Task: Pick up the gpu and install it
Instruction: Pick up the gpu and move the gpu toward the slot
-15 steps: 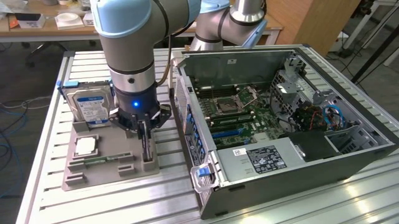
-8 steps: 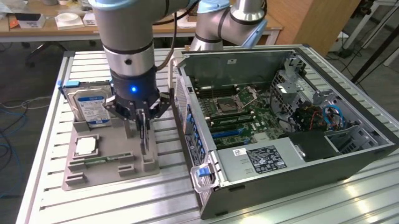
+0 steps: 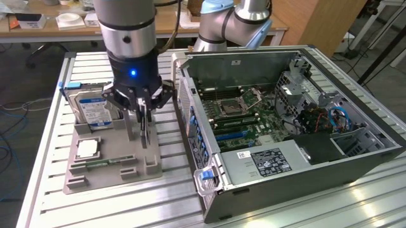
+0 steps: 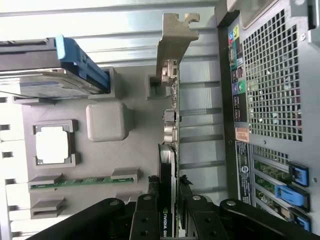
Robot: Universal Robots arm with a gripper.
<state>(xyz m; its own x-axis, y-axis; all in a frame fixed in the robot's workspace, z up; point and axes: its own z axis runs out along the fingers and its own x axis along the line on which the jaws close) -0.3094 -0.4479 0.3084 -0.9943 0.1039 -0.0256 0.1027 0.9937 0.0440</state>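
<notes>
The gpu [image 3: 146,129] hangs on its edge above the grey holder tray [image 3: 117,159], a thin dark card. In the wrist view the gpu [image 4: 170,125] is seen edge-on, with its silver bracket [image 4: 176,42] at the far end. My gripper [image 3: 143,108] hangs straight down over it, and its black fingers [image 4: 145,212] press on both faces of the card. The gripper [image 4: 169,205] is shut on the gpu near the end away from the bracket. The card's lower edge has left the tray's slot.
In the same tray are a hard drive [image 3: 94,110] with a blue-white label, a processor chip [image 3: 87,148] and a green memory stick [image 3: 104,163]. The open computer case [image 3: 355,164] lies at the exterior view's right, motherboard [image 3: 244,114] exposed. Its rear panel [image 4: 272,85] is close beside the card.
</notes>
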